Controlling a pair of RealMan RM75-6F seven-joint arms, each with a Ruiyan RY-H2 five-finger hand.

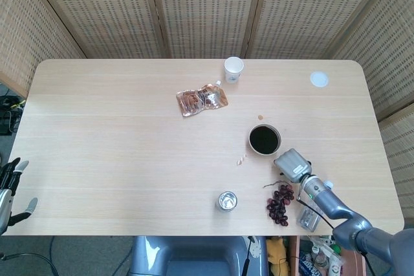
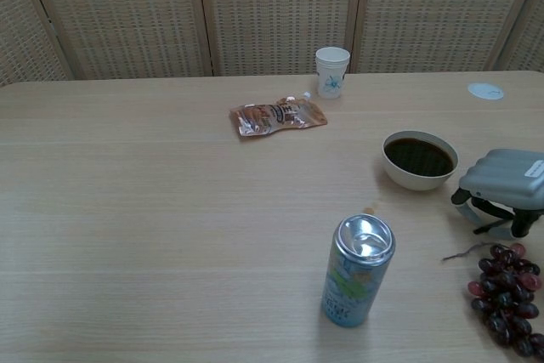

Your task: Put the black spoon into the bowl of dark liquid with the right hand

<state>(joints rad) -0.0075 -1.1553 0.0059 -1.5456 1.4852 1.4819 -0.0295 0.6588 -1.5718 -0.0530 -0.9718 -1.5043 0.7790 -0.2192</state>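
The bowl of dark liquid (image 1: 264, 139) (image 2: 419, 159) stands right of the table's middle. My right hand (image 1: 292, 164) (image 2: 507, 178) hangs low over the table just beside the bowl, on its near right side, grey back up and fingers curled down beneath it. Dark shapes show under the palm in the chest view, one of them a thin slanted dark bar (image 2: 488, 228) that may be the black spoon; the hand hides the rest. No spoon shows in the bowl or elsewhere. My left hand (image 1: 9, 189) hangs off the table's near left edge, fingers apart and empty.
A bunch of dark grapes (image 1: 279, 203) (image 2: 507, 293) lies just in front of the right hand. An open drink can (image 1: 226, 201) (image 2: 359, 270) stands near the front edge. A snack pouch (image 1: 202, 99), a paper cup (image 1: 233, 69) and a white lid (image 1: 318, 79) sit further back.
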